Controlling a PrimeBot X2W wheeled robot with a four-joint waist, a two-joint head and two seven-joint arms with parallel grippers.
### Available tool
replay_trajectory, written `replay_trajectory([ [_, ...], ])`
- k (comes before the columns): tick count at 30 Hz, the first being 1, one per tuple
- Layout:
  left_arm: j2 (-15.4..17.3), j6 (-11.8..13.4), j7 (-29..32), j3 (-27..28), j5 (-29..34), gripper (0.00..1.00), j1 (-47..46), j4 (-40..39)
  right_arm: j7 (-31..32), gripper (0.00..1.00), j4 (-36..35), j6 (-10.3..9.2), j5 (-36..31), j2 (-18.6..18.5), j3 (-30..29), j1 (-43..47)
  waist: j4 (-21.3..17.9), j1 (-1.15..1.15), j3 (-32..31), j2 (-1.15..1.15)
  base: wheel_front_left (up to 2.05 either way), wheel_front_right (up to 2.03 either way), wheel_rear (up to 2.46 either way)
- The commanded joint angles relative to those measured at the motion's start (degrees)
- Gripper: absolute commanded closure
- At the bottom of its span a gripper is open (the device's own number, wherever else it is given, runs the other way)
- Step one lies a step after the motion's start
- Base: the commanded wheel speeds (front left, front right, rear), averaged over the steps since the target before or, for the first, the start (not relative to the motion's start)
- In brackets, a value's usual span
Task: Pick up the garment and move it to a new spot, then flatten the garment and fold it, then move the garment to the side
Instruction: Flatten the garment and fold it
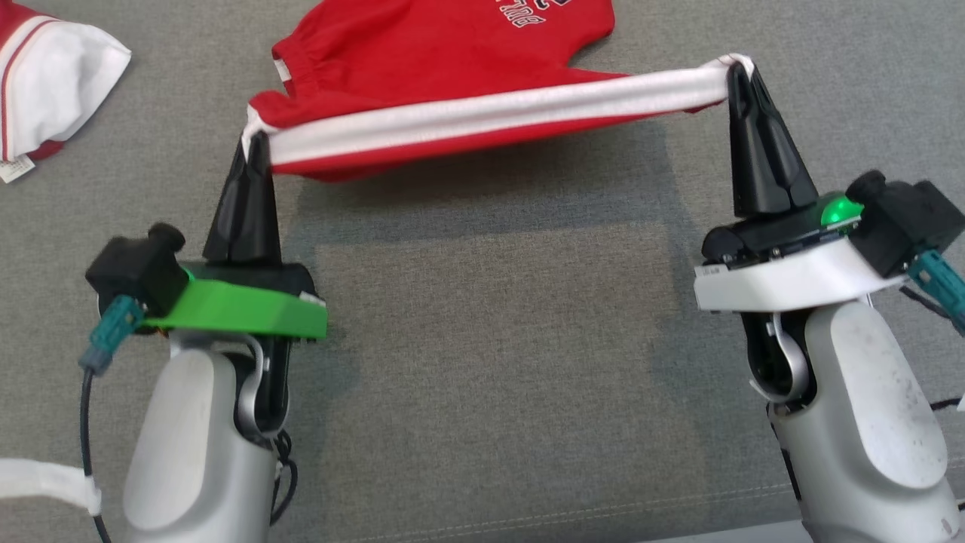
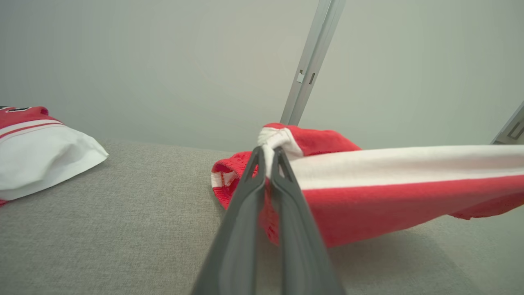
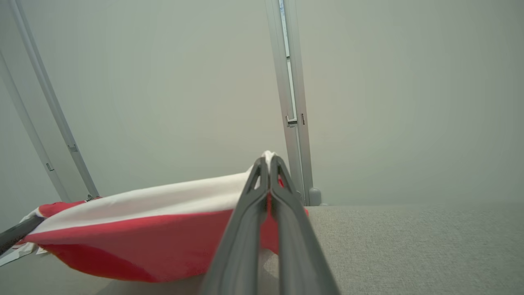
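Observation:
The garment (image 1: 452, 68) is red with a broad white band and dark lettering. Its white-banded edge is stretched taut between my two grippers, raised above the grey surface, while the rest trails off the top of the head view. My left gripper (image 1: 256, 143) is shut on the band's left end. My right gripper (image 1: 739, 69) is shut on its right end. In the left wrist view the left gripper (image 2: 268, 153) pinches bunched white cloth of the garment (image 2: 368, 192). The right gripper (image 3: 268, 157) clamps the garment (image 3: 163, 221) in the right wrist view.
A second red and white garment (image 1: 53, 83) lies folded at the far left, also seen as a garment (image 2: 41, 155) in the left wrist view. The grey fabric surface (image 1: 490, 362) spreads below the grippers. Metal frame posts (image 3: 290, 102) stand behind. A white strap (image 1: 45, 483) lies lower left.

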Motion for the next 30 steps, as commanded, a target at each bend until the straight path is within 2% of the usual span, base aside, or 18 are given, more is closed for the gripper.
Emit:
replay_trajectory([
  [1,0.1,-0.1,0.0,-0.1,-0.2,1.00,3.1,-1.5,-0.2,1.00,-1.2,-0.10,0.4,-0.2,-0.5,2.5,0.5,0.00,-1.8,0.64,0.00,0.00,0.00],
  [4,0.0,-0.1,0.0,-0.6,-0.8,1.00,6.7,-4.2,-0.2,1.00,-3.2,-0.11,0.6,0.0,-1.3,5.6,0.6,0.00,-3.2,0.64,0.00,0.00,0.00],
  [10,0.1,2.5,0.0,-2.0,-3.4,1.00,18.5,-10.6,-0.2,1.00,-8.5,-0.12,0.8,0.8,-2.7,16.3,-0.2,0.00,-7.7,0.64,0.00,0.00,0.00],
  [19,0.2,5.5,0.0,-4.1,-3.2,1.00,31.8,-18.2,-0.2,1.00,-15.2,-0.14,2.2,1.2,-4.1,28.9,-1.9,0.00,-12.2,0.64,0.00,0.00,0.00],
  [25,0.1,6.2,0.0,-6.0,-3.0,1.00,36.7,-21.7,-0.2,1.00,-17.0,-0.13,1.9,1.2,-3.3,32.4,-2.1,0.00,-13.1,0.64,0.00,0.00,0.00],
  [30,0.1,6.5,0.0,-7.7,-3.7,1.00,35.5,-21.3,-0.2,1.00,-15.6,-0.11,1.8,1.2,-3.7,31.2,-1.4,0.00,-13.4,0.64,0.00,0.00,0.00],
])
